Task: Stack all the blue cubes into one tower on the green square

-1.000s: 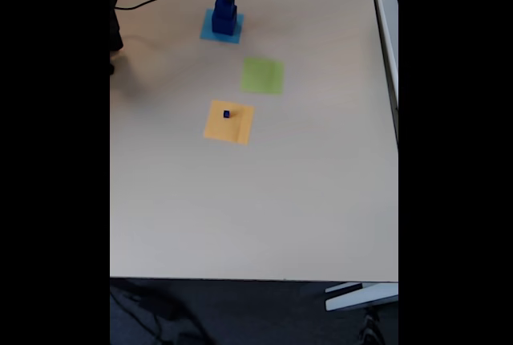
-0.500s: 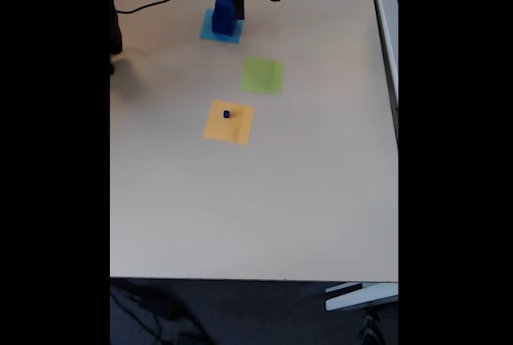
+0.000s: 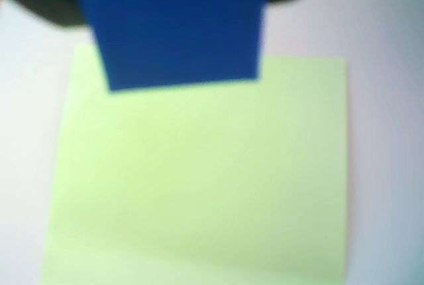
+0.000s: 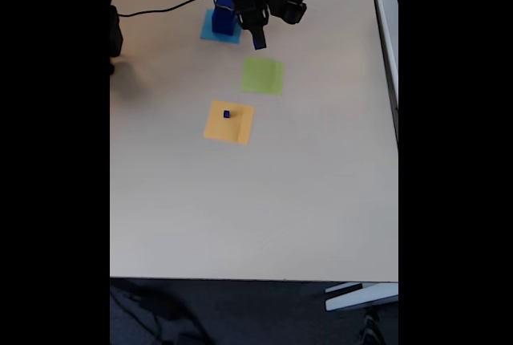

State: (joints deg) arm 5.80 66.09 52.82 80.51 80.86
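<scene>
End effector carrying a blue cube, up off the bench.
It's clamped on that cube, hanging just above the top edge of the green square, which is bare. The remaining tower sits on the light-blue square, and a tiny blue cube sits on the orange-yellow square.

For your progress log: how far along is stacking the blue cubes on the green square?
Done: nothing sits on the flat light-green paper square yet. In hand: the gripper carries one solid dark-blue cube towards it. Left: the stack of dark-blue cubes on the light-blue square, and the tiny blue cube on the orange-yellow square.
</scene>
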